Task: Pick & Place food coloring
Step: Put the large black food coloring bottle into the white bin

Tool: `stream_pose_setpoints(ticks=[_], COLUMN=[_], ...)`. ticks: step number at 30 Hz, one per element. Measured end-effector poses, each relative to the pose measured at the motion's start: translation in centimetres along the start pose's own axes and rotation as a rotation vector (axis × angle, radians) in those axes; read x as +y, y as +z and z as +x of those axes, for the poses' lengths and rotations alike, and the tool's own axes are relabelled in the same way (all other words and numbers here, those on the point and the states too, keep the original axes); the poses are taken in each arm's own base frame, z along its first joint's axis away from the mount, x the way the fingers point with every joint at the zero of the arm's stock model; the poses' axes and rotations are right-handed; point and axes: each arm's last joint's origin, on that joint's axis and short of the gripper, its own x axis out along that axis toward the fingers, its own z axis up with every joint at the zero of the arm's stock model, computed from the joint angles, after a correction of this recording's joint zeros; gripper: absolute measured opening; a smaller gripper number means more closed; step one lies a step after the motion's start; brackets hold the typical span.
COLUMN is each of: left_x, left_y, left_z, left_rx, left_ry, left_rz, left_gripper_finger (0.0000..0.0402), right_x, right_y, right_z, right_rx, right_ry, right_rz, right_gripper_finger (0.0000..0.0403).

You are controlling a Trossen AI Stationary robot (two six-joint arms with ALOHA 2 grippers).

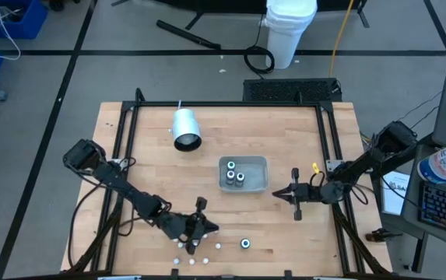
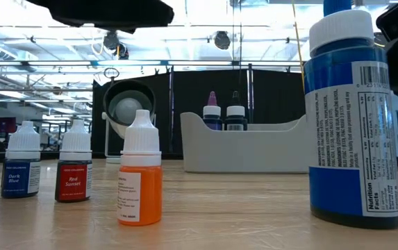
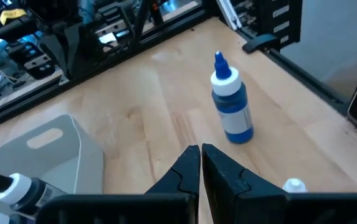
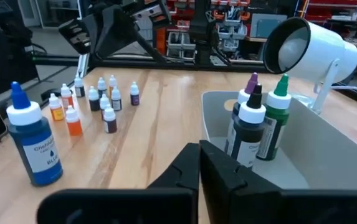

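Low view: squat plastic dropper bottles (image 2: 140,170) on woodgrain tabletop (image 2: 240,208); both pincers closed, empty.

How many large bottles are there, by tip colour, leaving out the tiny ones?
Blue bottle, standing on the table: 1
Green bottle, in the tray: 1
Black bottle, in the tray: 1
Purple bottle, in the tray: 1
Total: 4
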Motion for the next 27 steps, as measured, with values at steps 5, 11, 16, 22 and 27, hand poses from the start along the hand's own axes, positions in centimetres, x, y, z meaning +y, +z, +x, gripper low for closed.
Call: stream_pose_setpoints(ticks=[5, 11, 16, 22, 27], left_x=[-0.69, -0.98, -0.92, -0.76, -0.88], left_y=[0.18, 0.23, 0.22, 0.23, 0.28], left_z=[-0.32, -0.45, -0.42, -0.30, -0.32], left_rx=[-0.013, -0.016, -0.015, -0.024, -0.034], left_ry=[-0.019, -0.027, -0.025, -0.063, -0.093], left_rz=[0.022, 0.025, 0.025, 0.049, 0.052], left_gripper_finger=[0.0026, 0.0026, 0.0026, 0.0026, 0.0026], right_x=[0.01, 0.00, 0.01, 0.01, -0.01], right_y=[0.07, -0.01, -0.03, -0.09, -0.16], right_z=[0.00, 0.01, 0.01, 0.01, 0.00], right_rx=[-0.006, 0.001, 0.003, 0.009, 0.014], right_ry=[0.001, 0.000, 0.001, 0.002, 0.000], right_rz=[0.016, 0.013, 0.011, 0.011, 0.044], right_gripper_finger=[0.0001, 0.0001, 0.0001, 0.0001, 0.0002])
